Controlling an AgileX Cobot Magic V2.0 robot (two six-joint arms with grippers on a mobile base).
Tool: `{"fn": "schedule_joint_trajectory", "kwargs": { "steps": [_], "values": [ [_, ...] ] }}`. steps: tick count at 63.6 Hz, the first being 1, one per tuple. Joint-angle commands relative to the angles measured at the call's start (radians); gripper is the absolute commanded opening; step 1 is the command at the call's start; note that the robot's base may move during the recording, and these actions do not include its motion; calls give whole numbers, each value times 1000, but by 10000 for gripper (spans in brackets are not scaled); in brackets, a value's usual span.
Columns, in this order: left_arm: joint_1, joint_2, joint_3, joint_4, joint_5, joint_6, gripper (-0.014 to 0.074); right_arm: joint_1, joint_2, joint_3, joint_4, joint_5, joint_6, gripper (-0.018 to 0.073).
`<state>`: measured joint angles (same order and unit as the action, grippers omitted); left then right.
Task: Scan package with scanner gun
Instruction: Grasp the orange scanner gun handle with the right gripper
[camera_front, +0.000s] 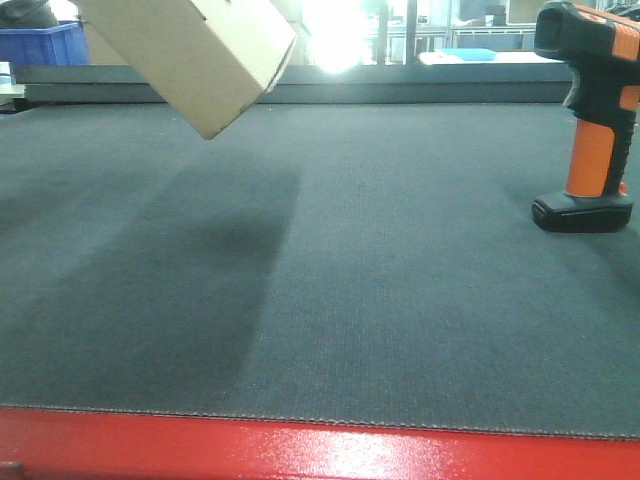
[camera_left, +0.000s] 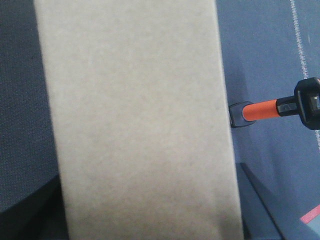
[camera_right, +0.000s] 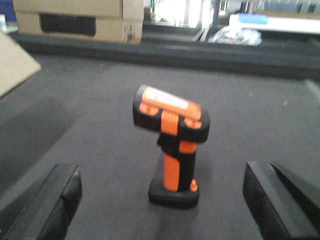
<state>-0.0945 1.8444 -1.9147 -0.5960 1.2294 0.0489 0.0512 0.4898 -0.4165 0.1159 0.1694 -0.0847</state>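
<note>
The left claw (camera_left: 145, 205) is clamping the box (camera_front: 200, 55) — its dark fingers are showing at either side of the cardboard in the wrist view — and holding it tilted in the air over the left part of the mat (camera_front: 380, 300). The scanner (camera_front: 595, 120) is standing upright on its flat base at the right of the mat, well apart from the box and untouched. The right claw (camera_right: 160, 175) is hanging low with its fingers spread wide, and the scanner is sitting ahead of it, roughly in line with the gap.

The step in hand, as I judge it, is taking up the scanner. To do that well, the right claw should be going straight in and closing on the orange handle below the head — gently, since the small base looks easy to tip. No label is showing on the box faces in view, so the left arm may be needing to turn it.
</note>
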Motion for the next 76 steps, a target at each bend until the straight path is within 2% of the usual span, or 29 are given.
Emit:
{"fn": "schedule_joint_trajectory", "kwargs": {
  "steps": [1, 13, 37, 61, 76],
  "values": [
    [2, -14, -9, -26, -8, -8, -111, 11, 60, 21, 7, -100, 0, 560],
    [2, -14, -9, -26, -8, -8, -111, 11, 254, 22, 86, -288, 0, 560],
    [2, -14, -9, -24, -8, -8, -111, 11, 662, 22, 91, -620, 0, 560],
    [2, -14, -9, -24, -8, -8, -111, 11, 913, 22, 131, -920, 0, 560],
    [2, -14, -9, -24, -8, -8, -111, 13, 1019, 22, 131, -1059, 59, 560]
  ]
}}
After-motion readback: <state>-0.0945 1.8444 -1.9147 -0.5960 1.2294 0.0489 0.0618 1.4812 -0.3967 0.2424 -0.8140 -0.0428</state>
